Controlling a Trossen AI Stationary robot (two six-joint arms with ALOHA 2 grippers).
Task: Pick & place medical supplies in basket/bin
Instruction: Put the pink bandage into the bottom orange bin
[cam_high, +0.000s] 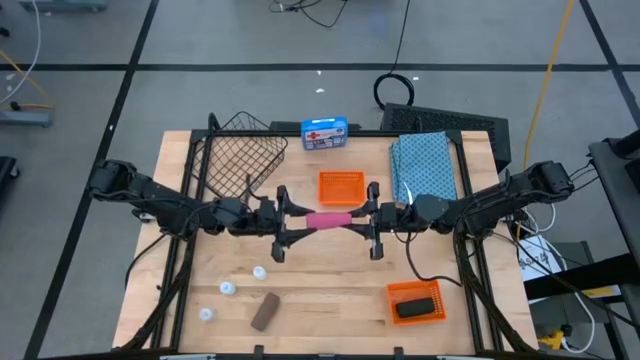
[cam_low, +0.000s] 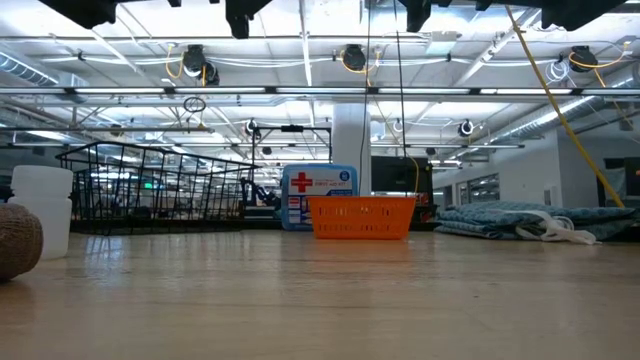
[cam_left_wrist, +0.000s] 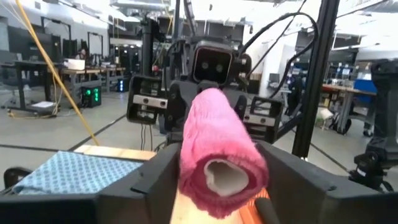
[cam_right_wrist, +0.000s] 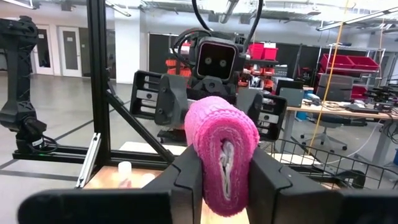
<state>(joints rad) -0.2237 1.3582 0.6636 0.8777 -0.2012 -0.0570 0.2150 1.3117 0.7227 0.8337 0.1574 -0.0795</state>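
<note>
A pink roll (cam_high: 328, 220) hangs level above the middle of the table, its two ends between my two grippers. My left gripper (cam_high: 292, 222) comes at it from the table's left and my right gripper (cam_high: 366, 221) from the right; the right is shut on it, the left is still closing. On the wood near the front left lie a brown roll (cam_high: 265, 312) and three white vials (cam_high: 228, 288). A black roll (cam_high: 415, 308) lies in an orange tray. The folded teal cloth (cam_high: 425, 168) lies at the far right. The dark wire basket (cam_high: 240, 160) stands at the far left. My left gripper has the pink roll's left end (cam_left_wrist: 217, 180) between its two fingers (cam_left_wrist: 155, 177), which lie against its two sides, level, along the roll. That end keeps its round hollow. My right gripper pinches the roll's right end (cam_right_wrist: 224, 168) between its two fingers (cam_right_wrist: 186, 180), level from the table's right. That end is squeezed flat, and the roll is clear of the table.
A blue box (cam_high: 324, 132) with a red-and-white label stands at the far edge beside the basket. One orange tray (cam_high: 341, 186) sits just beyond the grippers, another (cam_high: 440, 292) at the near right. Bare wood lies between the vials and the near-right tray.
</note>
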